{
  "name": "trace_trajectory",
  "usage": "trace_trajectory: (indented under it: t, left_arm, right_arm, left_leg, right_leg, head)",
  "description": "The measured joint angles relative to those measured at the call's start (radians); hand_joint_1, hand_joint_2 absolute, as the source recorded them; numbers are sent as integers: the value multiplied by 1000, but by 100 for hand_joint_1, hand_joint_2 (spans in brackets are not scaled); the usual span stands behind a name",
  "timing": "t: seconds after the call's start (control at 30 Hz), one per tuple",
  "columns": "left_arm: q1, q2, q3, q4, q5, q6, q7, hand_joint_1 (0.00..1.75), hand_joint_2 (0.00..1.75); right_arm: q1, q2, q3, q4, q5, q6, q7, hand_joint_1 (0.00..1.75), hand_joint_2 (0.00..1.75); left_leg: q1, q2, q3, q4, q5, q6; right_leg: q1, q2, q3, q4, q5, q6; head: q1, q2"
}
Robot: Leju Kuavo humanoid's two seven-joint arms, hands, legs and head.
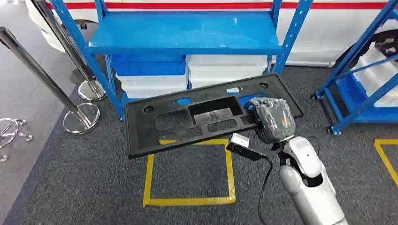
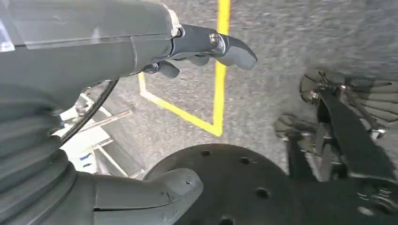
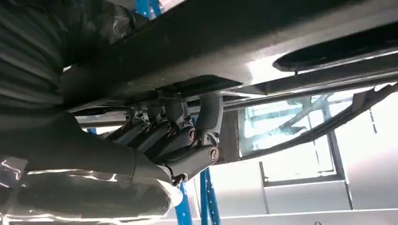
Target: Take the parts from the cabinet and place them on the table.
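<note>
A long black plastic panel (image 1: 187, 119) with several cut-outs hangs flat in the air in front of the blue shelving unit (image 1: 187, 33). My right hand (image 1: 272, 118) grips its right end, thumb side on top. From beneath, the right wrist view has the fingers (image 3: 187, 136) hooked up against the panel's underside (image 3: 263, 42). My left hand (image 2: 141, 51) hangs low over the grey carpet, its fingers (image 2: 225, 47) apart and holding nothing.
White and blue bins (image 1: 187, 72) fill the bottom of the shelving unit. A second blue rack (image 1: 366, 79) stands at the right. Chrome stanchion posts (image 1: 56, 84) stand at the left. A yellow tape square (image 1: 187, 178) marks the carpet below the panel.
</note>
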Motion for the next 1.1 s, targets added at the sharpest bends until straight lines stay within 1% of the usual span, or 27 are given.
trace_trajectory:
  t: [0.03, 0.07, 0.1, 0.17, 0.2, 0.23, 0.27, 0.33, 0.4, 0.43, 0.47, 0.5, 0.53, 0.57, 0.6, 0.63, 0.67, 0.7, 0.73, 0.77, 0.87, 0.9, 0.93, 0.97, 1.03, 1.07, 1.1]
  left_arm:
    - [0, -1, 0, -2, 0, -3, 0, 0, 175]
    - [0, -1, 1, -3, 0, -5, 0, 0, 175]
    - [0, -1, 2, -5, -1, -8, 0, 0, 175]
    - [-1, -1, 2, -12, -2, -14, 0, 0, 175]
    - [-1, -1, 2, -15, -3, -17, 0, 0, 175]
    - [-3, -1, 2, -18, -3, -17, 0, 0, 175]
    - [-2, -1, 3, -20, -3, -17, 0, 0, 175]
    - [-1, -1, 3, -23, -3, -18, 0, 0, 175]
    - [-3, -4, 4, -23, 2, -23, -1, 0, 175]
    - [-4, -5, 6, -25, 9, -31, -4, 0, 175]
    - [-4, -5, 11, -27, 18, -39, -6, 0, 175]
    - [-2, -5, 19, -29, 21, -46, -6, 0, 175]
    - [-2, -6, 24, -30, 22, -50, -6, 0, 175]
    - [-2, -7, 27, -32, 23, -52, -6, 0, 175]
    - [-1, -8, 30, -34, 23, -53, -6, 0, 175]
    - [-1, -10, 34, -35, 23, -53, -7, 0, 175]
    - [-1, -13, 39, -36, 23, -55, -8, 0, 175]
    - [-1, -14, 43, -37, 23, -55, -8, 0, 175]
    - [-2, -18, 45, -37, 23, -56, -9, 0, 175]
    - [-4, -19, 45, -39, 23, -56, -10, 0, 175]
    - [-3, -20, 49, -42, 23, -56, -13, 0, 175]
    - [-1, -19, 51, -45, 23, -56, -13, 0, 175]
    - [1, -19, 51, -45, 23, -56, -13, 0, 175]
    - [1, -19, 52, -46, 23, -56, -13, 0, 175]
    - [1, -20, 52, -47, 23, -56, -13, 0, 175]
    - [2, -20, 52, -47, 23, -56, -12, 0, 175]
    - [2, -20, 52, -47, 23, -56, -13, 0, 175]
  right_arm:
    - [0, 0, 0, 0, 0, 1, 0, 175, 175]
    - [-1, 0, 0, 1, 0, 2, 0, 175, 175]
    - [-1, 0, 0, 3, -1, 4, 0, 175, 175]
    - [-2, 0, 0, 5, -3, 6, 0, 175, 175]
    - [-2, 0, 0, 5, -5, 7, 0, 175, 175]
    - [-3, 0, 0, 5, -6, 8, 0, 175, 175]
    - [-5, 0, 0, 5, -7, 8, 0, 175, 175]
    - [-11, 0, 0, 7, -10, 9, -1, 175, 175]
    - [-14, 0, 0, 8, -13, 9, 0, 175, 175]
    - [-14, 0, 0, 8, -15, 9, 0, 175, 175]
    - [-14, 0, 0, 8, -16, 10, 0, 175, 175]
    - [-14, 0, 0, 8, -19, 11, 0, 175, 175]
    - [-14, 0, 0, 10, -22, 13, 0, 175, 175]
    - [-14, 0, 0, 13, -26, 13, 1, 175, 175]
    - [-14, 0, 0, 16, -29, 14, 1, 175, 175]
    - [-14, 0, 0, 18, -31, 14, 2, 175, 175]
    - [-14, 0, 0, 19, -31, 14, 2, 175, 175]
    - [-15, 0, 0, 19, -31, 14, 2, 175, 175]
    - [-17, 0, 0, 19, -31, 14, 2, 175, 175]
    - [-17, 0, -1, 18, -31, 14, 2, 175, 175]
    - [-22, 0, -2, 20, -32, 14, 3, 175, 175]
    - [-22, 0, -2, 20, -32, 14, 5, 175, 175]
    - [-24, 0, -2, 20, -32, 15, 5, 175, 175]
    - [-26, 1, -2, 20, -32, 14, 5, 175, 175]
    - [-25, 0, -2, 22, -32, 16, 7, 175, 175]
    - [-24, 0, -2, 23, -31, 19, 8, 175, 175]
    - [-22, 0, -2, 24, -31, 19, 8, 175, 175]
  left_leg:
    - [3, 0, -8, 63, -34, -4]
    - [4, 0, -8, 107, -38, -7]
    - [6, 0, 9, 115, -10, -9]
    - [8, 0, 97, 21, 70, -8]
    - [8, -1, 167, -70, 79, -4]
    - [7, -3, 219, -159, 30, 1]
    - [2, -5, 252, -220, 16, 6]
    - [-4, -6, 234, -204, 34, 14]
    - [9, -2, 222, -220, 53, 36]
    - [6, 1, 214, -220, 62, 45]
    - [6, 2, 204, -219, 74, 56]
    - [4, -2, 191, -219, 84, 56]
    - [2, -6, 179, -218, 94, 56]
    - [0, -9, 163, -215, 105, 55]
    - [-2, -13, 150, -214, 113, 54]
    - [-3, -19, 138, -211, 121, 53]
    - [-4, -27, 127, -209, 128, 51]
    - [-4, -36, 118, -205, 134, 47]
    - [-1, -43, 112, -200, 139, 43]
    - [-7, -48, 103, -194, 143, 39]
    - [0, -76, 92, -198, 163, 17]
    - [-5, -77, 87, -193, 162, 13]
    - [-4, -46, 77, -174, 140, 7]
    - [0, -26, 55, -119, 95, 2]
    - [9, -16, -3, 27, 15, -10]
    - [12, -13, -28, 101, -11, -17]
    - [14, -11, -25, 113, -5, -21]
  right_leg:
    - [1, -1, -13, 1, 10, 0]
    - [1, -1, -28, 3, 21, 2]
    - [1, -1, -45, 7, 32, 4]
    - [0, -1, -76, 16, 50, 10]
    - [0, -1, -87, 21, 58, 14]
    - [2, -1, -94, 22, 65, 19]
    - [2, -1, -97, 24, 74, 25]
    - [-2, -1, -95, 8, 100, 38]
    - [-1, 0, -103, 8, 99, 51]
    - [-2, 3, -114, 31, 56, 51]
    - [-3, 4, -131, 86, -12, 50]
    - [-3, 5, -151, 161, -73, 52]
    - [-3, 5, -171, 238, -111, 54]
    - [-4, 5, -183, 303, -117, 55]
    - [-4, 6, -176, 322, -95, 55]
    - [-4, 7, -149, 301, -61, 52]
    - [-3, 10, -101, 242, -28, 48]
    - [-2, 30, -32, 147, -12, 39]
    - [1, 73, 26, 62, -35, 27]
    - [-3, 83, 56, 15, -54, 27]
    - [7, 53, 51, 8, -55, 25]
    - [-9, 38, 52, -4, -44, 17]
    - [-7, 25, 51, -6, -40, 11]
    - [-7, 15, 47, -6, -36, 4]
    - [-4, -9, 38, -5, -31, 2]
    - [-4, -22, 32, -3, -28, 3]
    - [-5, -33, 29, -1, -26, 5]
  head:
    - [0, 0]
    - [0, 0]
    - [0, 0]
    - [0, 0]
    - [0, 0]
    - [0, 0]
    - [0, 0]
    - [0, 0]
    - [0, 0]
    - [0, 0]
    - [0, 0]
    - [0, 0]
    - [0, 0]
    - [0, 0]
    - [0, 0]
    - [0, 0]
    - [0, 0]
    - [0, 0]
    - [0, 0]
    - [0, 0]
    - [0, 0]
    - [0, 0]
    - [0, 0]
    - [0, 0]
    - [0, 0]
    - [0, 0]
    - [-1, 0]
